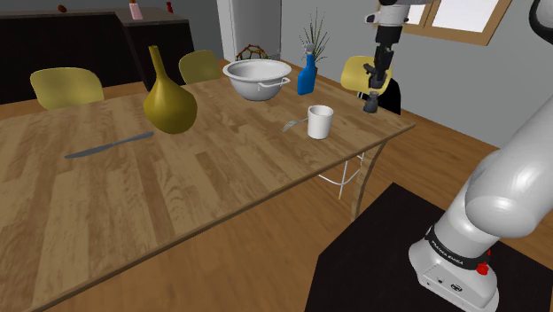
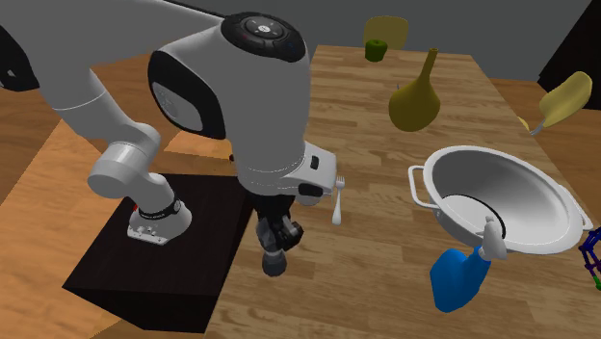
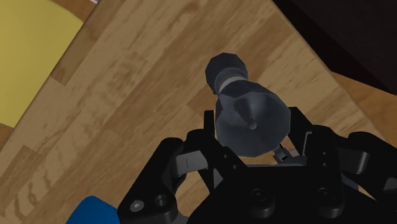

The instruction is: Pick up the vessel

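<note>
Vessel (image 3: 247,118), dark grey, clamped between the fingers (image 3: 300,137), aloft above wooden table (image 3: 127,95).

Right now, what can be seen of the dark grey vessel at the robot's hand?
The dark grey faceted vessel looks matt, its material unclear. A wide, angular body narrows through a paler band to a small faceted knob; a short peg stands on the body. The black two-finger hand clasps the body between its fingers, knob end pointing away. It hangs in the air above the wooden table, touching nothing else.
</note>
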Robot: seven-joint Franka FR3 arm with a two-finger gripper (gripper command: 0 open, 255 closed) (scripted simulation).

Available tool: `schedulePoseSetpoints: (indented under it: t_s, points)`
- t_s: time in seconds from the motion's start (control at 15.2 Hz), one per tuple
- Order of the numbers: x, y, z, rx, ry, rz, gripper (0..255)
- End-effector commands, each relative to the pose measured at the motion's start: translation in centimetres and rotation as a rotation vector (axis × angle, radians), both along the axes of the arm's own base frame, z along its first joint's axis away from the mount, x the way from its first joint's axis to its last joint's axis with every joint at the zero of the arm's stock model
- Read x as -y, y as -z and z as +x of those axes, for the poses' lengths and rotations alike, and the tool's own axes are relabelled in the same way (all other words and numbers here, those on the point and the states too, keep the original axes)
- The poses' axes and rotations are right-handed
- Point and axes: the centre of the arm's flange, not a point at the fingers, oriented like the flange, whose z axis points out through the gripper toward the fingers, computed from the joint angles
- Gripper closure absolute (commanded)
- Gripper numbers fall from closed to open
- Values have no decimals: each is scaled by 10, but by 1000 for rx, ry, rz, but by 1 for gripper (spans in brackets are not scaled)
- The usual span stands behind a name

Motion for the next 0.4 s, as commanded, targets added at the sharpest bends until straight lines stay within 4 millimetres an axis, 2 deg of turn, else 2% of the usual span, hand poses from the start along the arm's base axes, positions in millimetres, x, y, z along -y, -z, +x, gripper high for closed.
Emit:
schedulePoseSetpoints:
  t_s: [0.0, 0.2, 0.33]
  points:
    - [0, -11, 1, 0, 0, 0, 255]
    - [0, -27, 1, 0, 0, 0, 255]
    - [0, -28, 1, 0, 0, 0, 255]
